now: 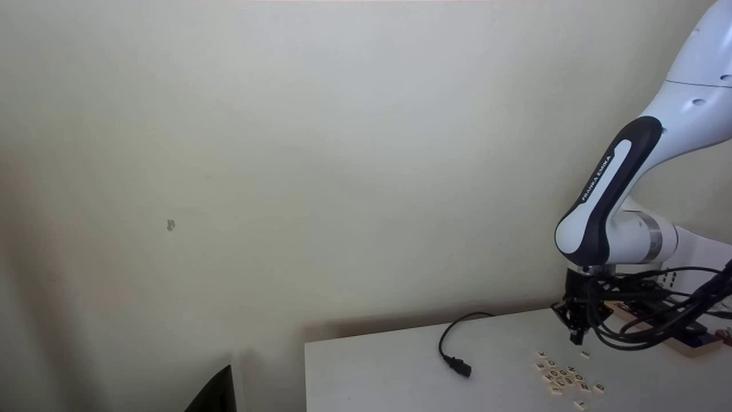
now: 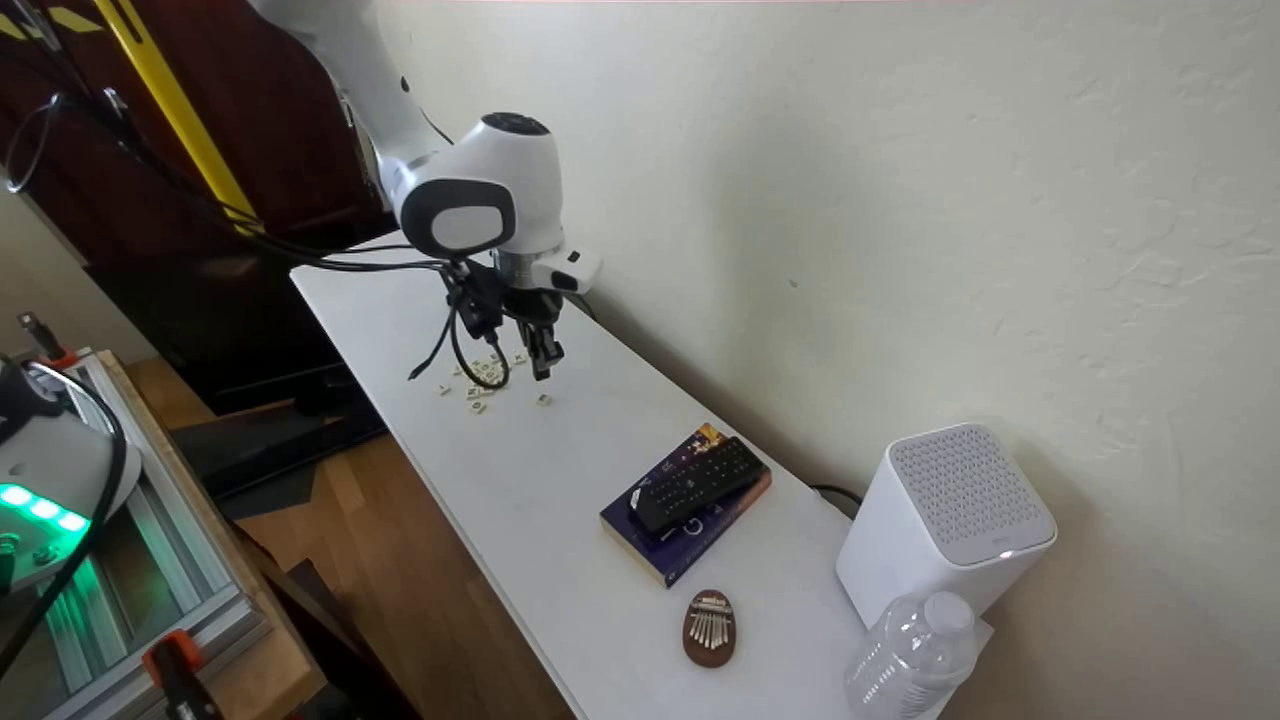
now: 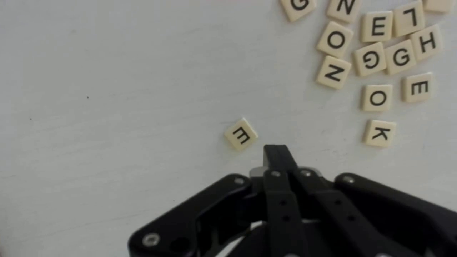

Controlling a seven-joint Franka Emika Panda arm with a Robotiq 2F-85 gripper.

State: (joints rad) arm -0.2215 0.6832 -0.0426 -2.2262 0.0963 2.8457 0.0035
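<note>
The hand (image 3: 276, 151) is nearest the wrist camera, filling the bottom of its view with its fingers pressed together. It hangs over the white surface (image 3: 107, 89), near an E tile (image 3: 241, 134) that lies flat on its own, letter up and turned askew, left of the fingertips in that view. The other tiles (image 3: 401, 57) lie toward the upper right, most of them bunched close, two Gs, an H, an L and another E almost edge to edge; a K tile (image 3: 380, 133) lies a little apart, lowest of them there. One container shows: a clear bottle (image 2: 905, 660), upright and with a pale cap on, cut off by the lower edge of an exterior view; whether any liquid is inside, I cannot tell. Behind it stands a white unit (image 2: 935, 520), a small light glowing at the rim of its holed top. Farther along the surface lie a brown kalimba (image 2: 700, 645) and a book (image 2: 698, 535), with a black remote (image 2: 697, 485) resting on the cover. Left of the tiles in an exterior view, a dark cord (image 1: 459, 367) lies with its plug on the surface. Across a gap from the surface, a base with green lights (image 2: 45, 510) sits on a metal frame (image 2: 215, 600).
</note>
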